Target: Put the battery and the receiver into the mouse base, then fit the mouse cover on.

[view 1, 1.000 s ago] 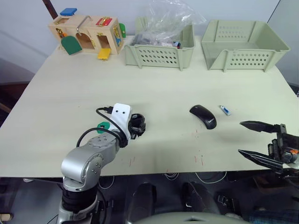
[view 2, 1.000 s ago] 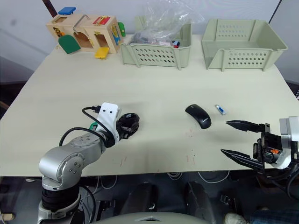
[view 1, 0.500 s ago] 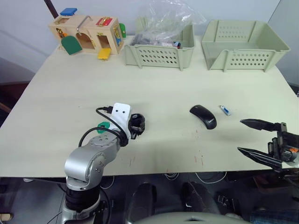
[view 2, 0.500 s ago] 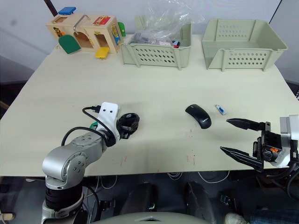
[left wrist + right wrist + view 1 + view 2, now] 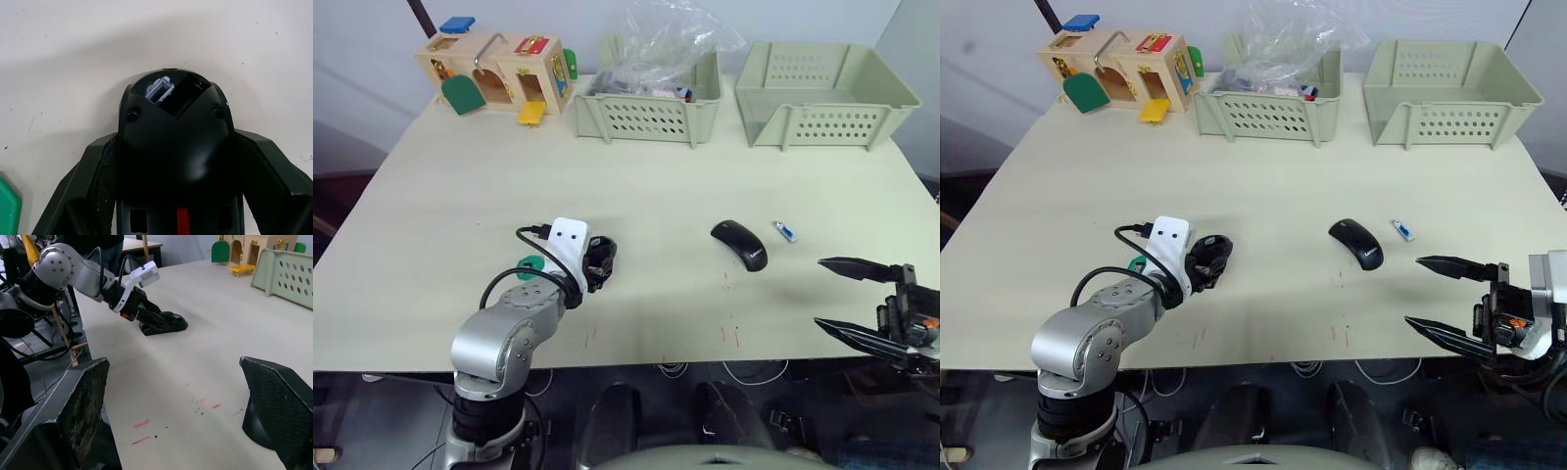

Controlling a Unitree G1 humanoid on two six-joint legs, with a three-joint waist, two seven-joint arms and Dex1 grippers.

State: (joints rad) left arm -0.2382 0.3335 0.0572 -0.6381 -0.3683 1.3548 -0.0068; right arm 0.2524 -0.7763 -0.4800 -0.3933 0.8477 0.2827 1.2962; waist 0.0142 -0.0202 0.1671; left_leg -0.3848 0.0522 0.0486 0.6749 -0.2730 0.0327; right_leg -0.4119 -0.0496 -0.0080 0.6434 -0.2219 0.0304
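Observation:
My left gripper (image 5: 600,262) is shut on the mouse base (image 5: 173,147), a black body that rests low on the table left of centre. The base's open front end shows a small silver part (image 5: 159,89), and a red strip sits further back. The right wrist view takes in the same gripper and base (image 5: 166,323). The mouse cover (image 5: 738,244), a glossy black oval shell, lies alone right of centre. Just to its right lies a small blue and white piece (image 5: 785,231); I cannot tell whether it is the battery or the receiver. My right gripper (image 5: 818,291) hangs open and empty at the table's front right edge.
A green tag (image 5: 529,261) lies beside my left wrist. Along the back stand a wooden latch toy (image 5: 494,73), a bin (image 5: 646,117) holding a plastic bag, and an empty bin (image 5: 822,117). Red scuff marks (image 5: 729,335) dot the table's front.
The right gripper has stayed where it was, still open. The left gripper has closed on the mouse base in the same spot.

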